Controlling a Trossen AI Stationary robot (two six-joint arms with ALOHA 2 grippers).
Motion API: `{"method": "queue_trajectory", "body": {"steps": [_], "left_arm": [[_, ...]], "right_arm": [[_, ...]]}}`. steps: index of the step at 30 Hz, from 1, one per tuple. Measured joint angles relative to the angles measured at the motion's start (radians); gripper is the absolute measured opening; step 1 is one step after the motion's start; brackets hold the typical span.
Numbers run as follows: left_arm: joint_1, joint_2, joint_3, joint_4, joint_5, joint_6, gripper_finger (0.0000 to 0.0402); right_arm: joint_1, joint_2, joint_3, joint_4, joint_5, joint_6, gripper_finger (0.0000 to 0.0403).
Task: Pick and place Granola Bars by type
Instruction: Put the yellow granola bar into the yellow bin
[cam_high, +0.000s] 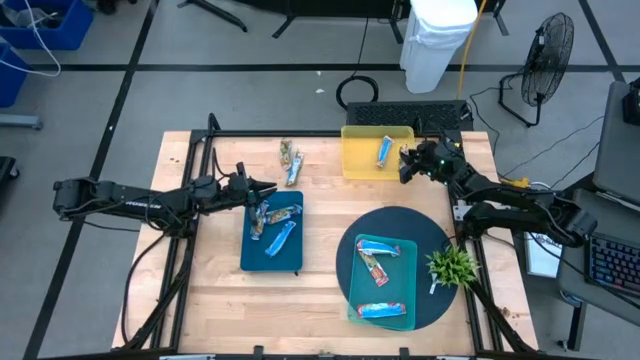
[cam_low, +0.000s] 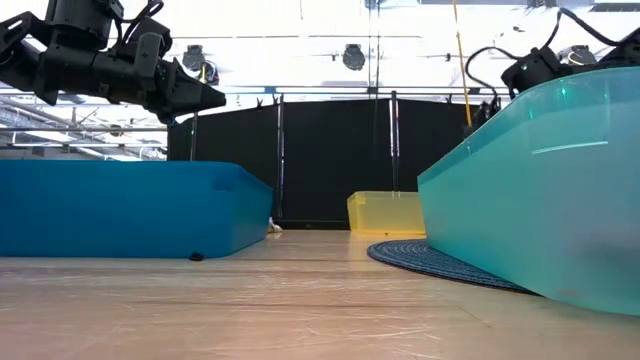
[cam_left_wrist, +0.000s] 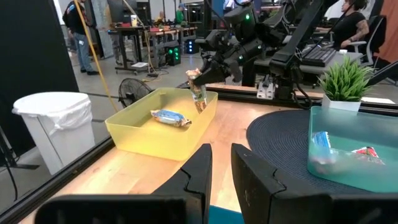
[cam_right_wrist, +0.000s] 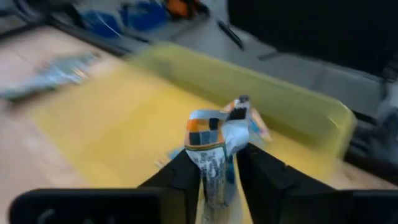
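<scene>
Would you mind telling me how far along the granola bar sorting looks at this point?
Partly done. One blue bar lies in the yellow tray, and two bars sit in the teal tray. In hand: the right gripper holds a mottled bar over the yellow tray. Left: several bars in the dark blue tray under the left gripper, plus two bars on the table.

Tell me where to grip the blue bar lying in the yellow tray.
Grip the blue bar across its narrow middle, coming straight down from above. It lies flat and alone on the yellow tray floor, long sides clear of the walls.
</scene>
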Motion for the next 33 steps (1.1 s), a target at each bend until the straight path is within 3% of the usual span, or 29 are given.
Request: {"method": "queue_trajectory", "body": {"steps": [4, 16, 19, 26, 29, 33], "left_arm": [[0.0, 0.0, 0.0, 0.0, 0.0, 0.0, 0.0067], [0.0, 0.0, 0.0, -0.024, 0.0, -0.051, 0.0067], [0.0, 0.0, 0.0, -0.024, 0.0, -0.08, 0.0067], [0.0, 0.0, 0.0, -0.03, 0.0, -0.116, 0.0067], [0.0, 0.0, 0.0, -0.031, -0.019, -0.134, 0.0067], [0.025, 0.0, 0.021, -0.09, -0.094, -0.307, 0.0067]], "right_arm": [[0.001, 0.0, 0.0, 0.101, -0.078, 0.036, 0.0123], [0.0, 0.0, 0.0, 0.141, -0.084, 0.057, 0.0172], [0.0, 0.0, 0.0, 0.152, -0.168, 0.082, 0.0173], [0.022, 0.0, 0.0, 0.266, -0.483, 0.131, 0.0165], [0.065, 0.0, 0.0, 0.319, -0.519, 0.139, 0.0165], [0.139, 0.0, 0.0, 0.381, -0.52, 0.113, 0.0166]]}}
